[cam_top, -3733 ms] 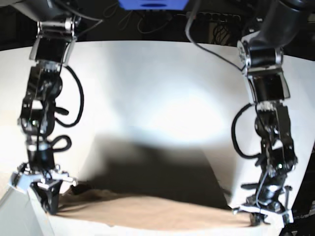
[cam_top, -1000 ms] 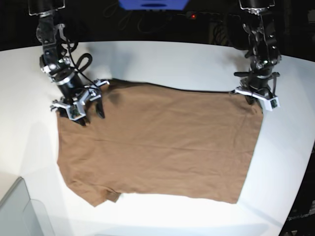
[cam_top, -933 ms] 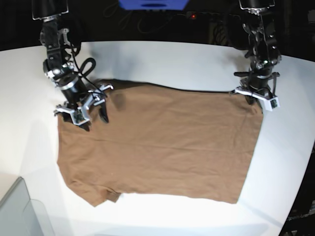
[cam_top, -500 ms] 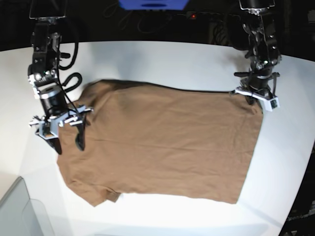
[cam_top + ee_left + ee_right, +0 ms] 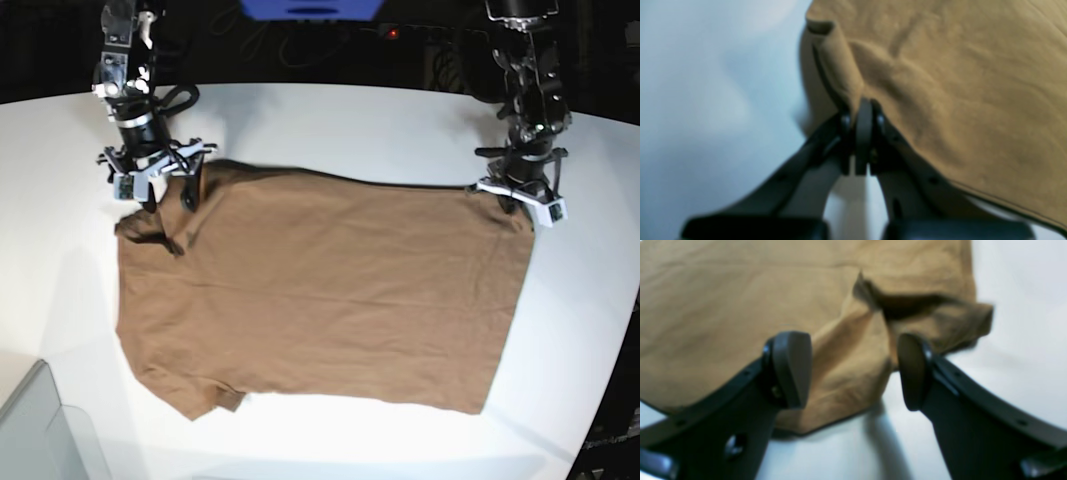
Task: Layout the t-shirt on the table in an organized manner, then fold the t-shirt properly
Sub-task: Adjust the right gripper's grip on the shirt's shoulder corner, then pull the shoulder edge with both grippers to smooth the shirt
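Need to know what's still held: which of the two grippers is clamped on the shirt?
The left gripper, pinching a fold of the t-shirt at its far corner. The right gripper stands open, holding nothing.

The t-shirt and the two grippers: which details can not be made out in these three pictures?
- The t-shirt: neck opening and tag cannot be found in the base view, too small.
- Left gripper: shut on a fold; how much cloth is pinched is hidden by the jaws, and the left wrist view is blurred.
- Right gripper: open above a bunched corner; contact with the cloth is unclear, right wrist view blurred.
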Motion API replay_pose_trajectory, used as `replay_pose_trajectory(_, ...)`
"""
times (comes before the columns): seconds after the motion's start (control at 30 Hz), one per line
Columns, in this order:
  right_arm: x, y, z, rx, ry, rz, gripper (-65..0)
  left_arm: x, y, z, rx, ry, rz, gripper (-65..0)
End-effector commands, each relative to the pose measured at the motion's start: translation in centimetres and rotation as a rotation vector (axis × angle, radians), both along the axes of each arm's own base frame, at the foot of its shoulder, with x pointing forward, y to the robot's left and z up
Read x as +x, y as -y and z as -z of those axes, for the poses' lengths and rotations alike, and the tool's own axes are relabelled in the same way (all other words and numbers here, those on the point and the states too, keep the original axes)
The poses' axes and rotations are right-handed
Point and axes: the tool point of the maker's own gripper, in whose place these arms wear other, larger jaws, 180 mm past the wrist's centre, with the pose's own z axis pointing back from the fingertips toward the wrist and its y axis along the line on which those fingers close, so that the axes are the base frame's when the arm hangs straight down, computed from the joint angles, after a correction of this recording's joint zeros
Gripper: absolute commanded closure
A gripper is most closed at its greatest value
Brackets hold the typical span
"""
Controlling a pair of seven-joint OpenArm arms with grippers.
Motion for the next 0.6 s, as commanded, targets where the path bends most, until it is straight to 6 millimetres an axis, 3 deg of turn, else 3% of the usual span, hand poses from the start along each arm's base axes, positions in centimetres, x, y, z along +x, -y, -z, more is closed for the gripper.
replay_pose_trajectory(0.0,0.9,-0.1,-1.0,0.013,0.050,-0.013,-40.8,0.8,-0.2,-0.9,0.008,0.028,0.003,-0.5)
replay_pose_trajectory(0.13,1.2,-0.2,0.2,0.032,0.026,-0.024,-40.7,1.1,-0.3,-0.9,0.007,0.030,0.000,-0.5)
replay_pose_trajectory(0.4,1.9,0.7,-0.4,0.025,0.044,-0.005,-39.9,1.1,-0.3,-0.9,0.007,0.032,0.000,-0.5)
replay_pose_trajectory(0.57,1.9,0.6,-0.3,0.026,0.038,-0.007,-26.3,1.2,-0.3,-1.0,0.007,0.033,0.000,-0.5)
